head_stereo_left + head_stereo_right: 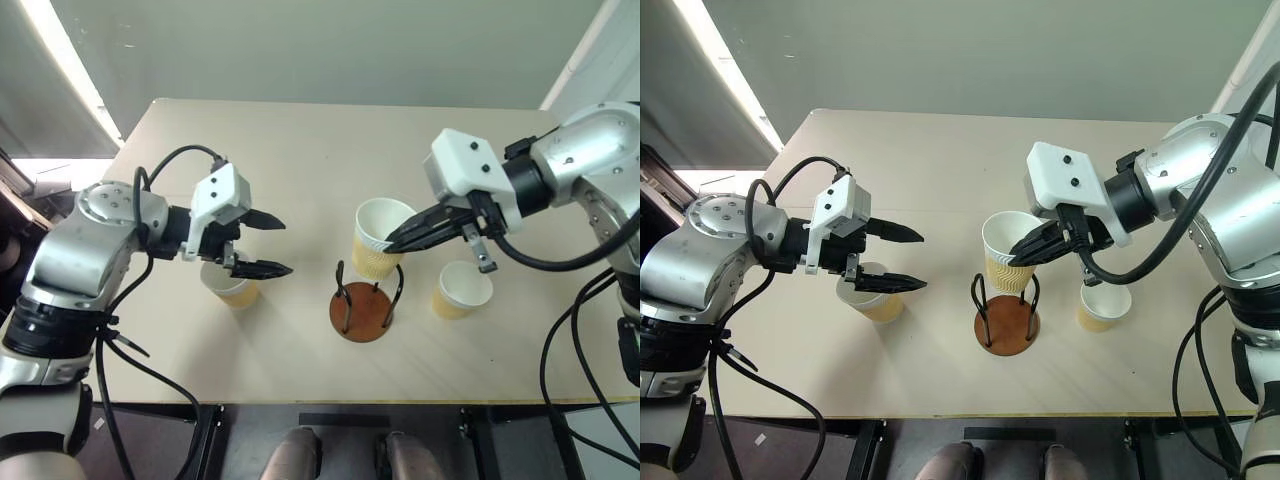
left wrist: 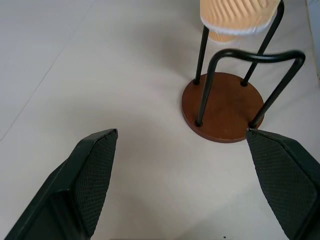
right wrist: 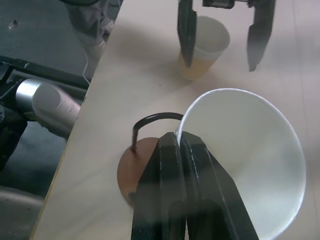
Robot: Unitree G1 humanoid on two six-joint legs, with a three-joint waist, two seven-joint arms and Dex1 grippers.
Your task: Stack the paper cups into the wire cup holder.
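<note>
The left gripper [image 1: 268, 243], jaws wide and empty, hovers over one tan-yellow paper cup [image 1: 232, 288]; the right gripper [image 1: 398, 240] pinches another cup's [image 1: 378, 238] rim above the brown-based wire cup holder [image 1: 362, 305]. Next, seemingly: lower it between the loops. A third cup [image 1: 461, 288] waits at right.

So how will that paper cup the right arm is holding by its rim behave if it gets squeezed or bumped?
The held paper cup probably deforms easily: the right end effector pinches only one thin wall at the rim. It looks light, hanging tilted from that pinch above the wire cup holder. Being tall and tapered, it would likely tip or roll if nudged.
</note>
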